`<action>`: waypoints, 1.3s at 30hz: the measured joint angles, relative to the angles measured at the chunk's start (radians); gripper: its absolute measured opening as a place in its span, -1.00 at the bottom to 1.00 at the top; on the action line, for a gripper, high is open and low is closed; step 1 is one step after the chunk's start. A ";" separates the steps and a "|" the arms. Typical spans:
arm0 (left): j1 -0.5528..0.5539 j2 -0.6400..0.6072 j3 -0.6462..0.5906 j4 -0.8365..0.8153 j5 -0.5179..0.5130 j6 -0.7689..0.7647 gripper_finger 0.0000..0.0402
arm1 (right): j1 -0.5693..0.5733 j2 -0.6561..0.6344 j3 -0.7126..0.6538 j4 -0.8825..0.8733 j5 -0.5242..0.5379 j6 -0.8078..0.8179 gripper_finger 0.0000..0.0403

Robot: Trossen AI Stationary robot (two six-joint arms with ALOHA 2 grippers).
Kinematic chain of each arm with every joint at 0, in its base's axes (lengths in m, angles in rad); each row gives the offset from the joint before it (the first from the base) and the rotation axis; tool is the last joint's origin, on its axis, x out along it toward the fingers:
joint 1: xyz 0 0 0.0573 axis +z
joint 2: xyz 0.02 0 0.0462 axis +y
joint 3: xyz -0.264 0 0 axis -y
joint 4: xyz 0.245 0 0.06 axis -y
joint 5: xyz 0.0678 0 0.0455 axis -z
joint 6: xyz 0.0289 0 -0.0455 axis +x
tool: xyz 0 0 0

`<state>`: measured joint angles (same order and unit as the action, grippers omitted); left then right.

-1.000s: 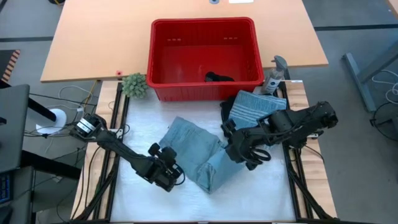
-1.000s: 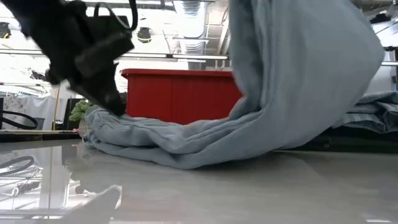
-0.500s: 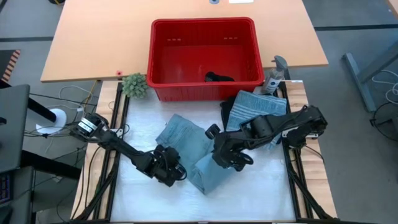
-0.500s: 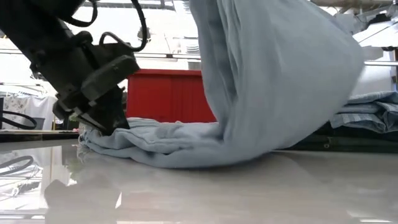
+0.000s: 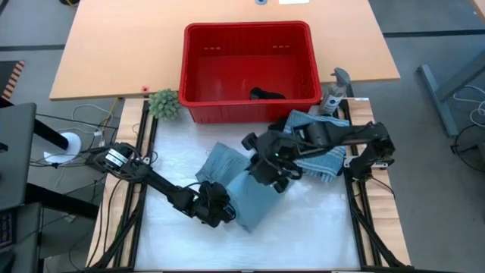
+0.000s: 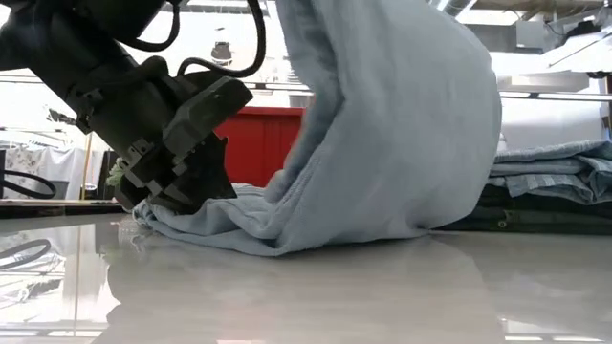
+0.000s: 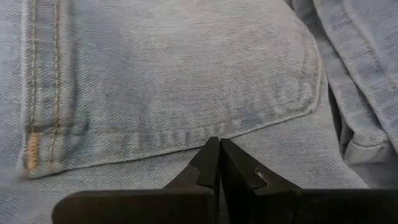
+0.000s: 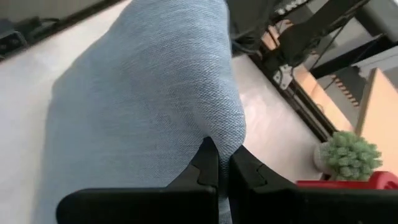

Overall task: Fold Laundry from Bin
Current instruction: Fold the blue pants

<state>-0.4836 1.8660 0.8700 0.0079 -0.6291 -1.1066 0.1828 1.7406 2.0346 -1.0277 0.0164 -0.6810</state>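
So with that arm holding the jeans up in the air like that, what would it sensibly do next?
Probably carry on leftward and lower. The right gripper is shut on the denim garment's raised half, while the left gripper presses the lower layer to the table. Laying it down would complete the fold.

A pale wooden desk (image 5: 114, 53) stood beyond the glossy white tabletop (image 5: 174, 243); grey floor (image 5: 439, 30) flanked both, and bright ceiling lights (image 6: 574, 38) shone overhead.
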 joint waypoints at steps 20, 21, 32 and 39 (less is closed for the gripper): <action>-0.051 -0.146 0.058 -0.028 0.202 0.012 -1.00 | -0.130 0.114 0.000 0.052 -0.143 -0.120 -0.85; -0.054 -0.153 0.072 -0.046 0.226 0.013 -1.00 | -0.136 0.114 0.000 0.055 -0.157 -0.122 -0.85; -0.167 -0.179 0.212 -0.423 0.360 -0.072 -1.00 | -0.198 0.130 0.000 0.158 -0.274 -0.166 -0.85; -0.241 -0.179 0.214 -0.450 0.290 -0.208 -1.00 | -0.219 0.223 0.000 0.206 -0.361 -0.171 -0.85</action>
<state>-0.7246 1.6867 1.0836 -0.4419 -0.3392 -1.3141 -0.0364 1.9635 2.0350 -0.8216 -0.3450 -0.8515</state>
